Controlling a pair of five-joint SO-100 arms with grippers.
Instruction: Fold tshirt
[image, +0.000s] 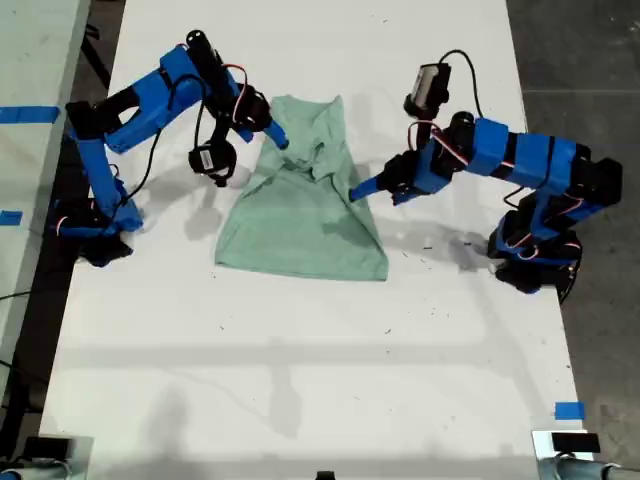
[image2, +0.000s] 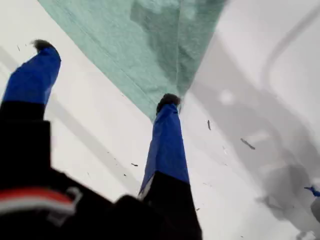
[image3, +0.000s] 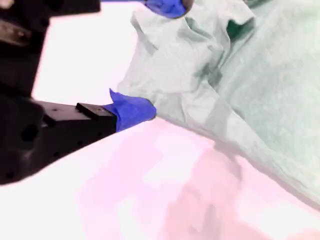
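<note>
My first gripper (image2: 105, 75) reaches from the exterior view's right, jaws spread; my second gripper (image3: 150, 60) from its left, also parted.

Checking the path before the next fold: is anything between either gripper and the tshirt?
Nothing visible. My first gripper stands open with one fingertip at the tshirt's edge, on the exterior view's right. My second gripper is open around bunched fabric at the other side. Only bare table surrounds the cloth.
</note>
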